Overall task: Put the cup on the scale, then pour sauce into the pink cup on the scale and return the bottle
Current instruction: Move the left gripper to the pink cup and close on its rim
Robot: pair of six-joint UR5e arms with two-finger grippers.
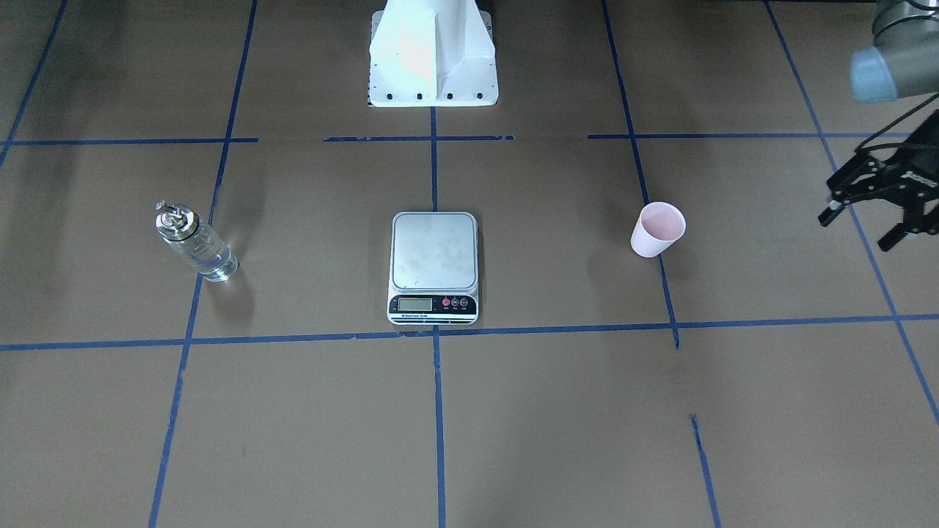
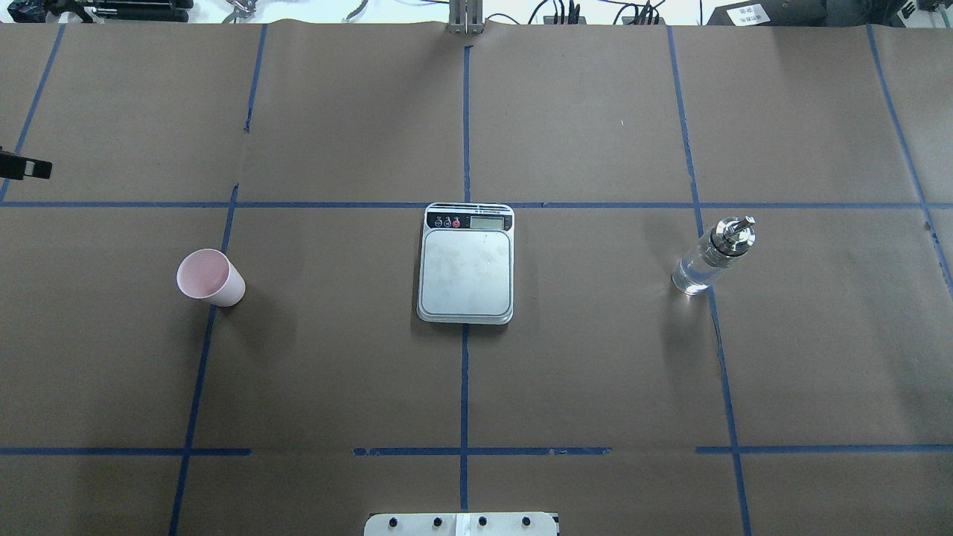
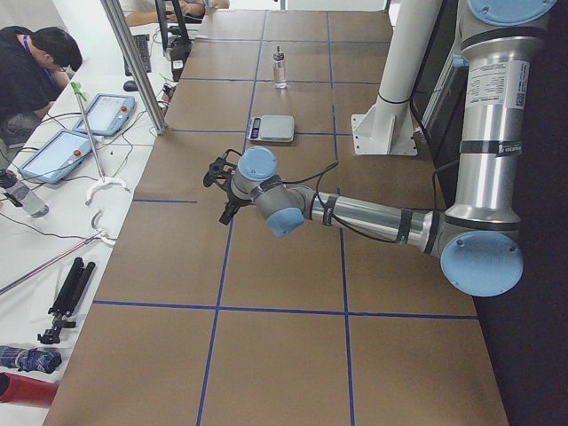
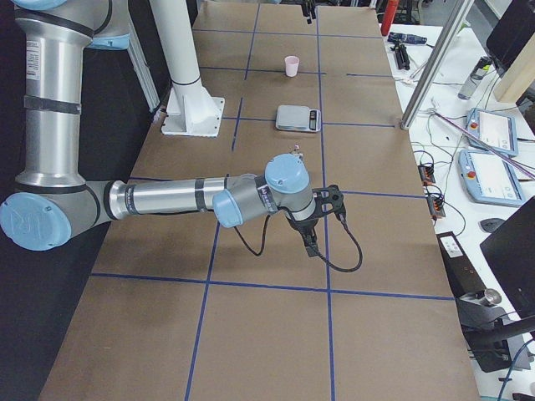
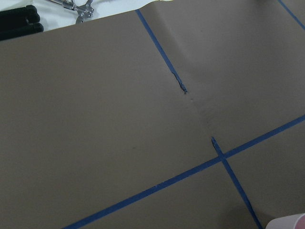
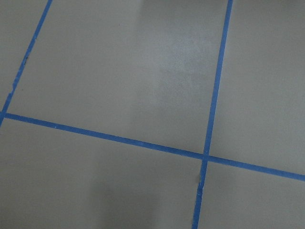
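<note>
Nothing is done yet. The scale [image 2: 466, 264] sits bare. The pink paper cup [image 2: 210, 278] stands well to its left and the glass bottle [image 2: 712, 257] well to its right. My left gripper [image 1: 873, 213] hangs open and empty; my right gripper is open and empty too.

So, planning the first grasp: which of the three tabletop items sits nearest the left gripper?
The cup, closest to the left gripper; scale and bottle stand farther away.
</note>
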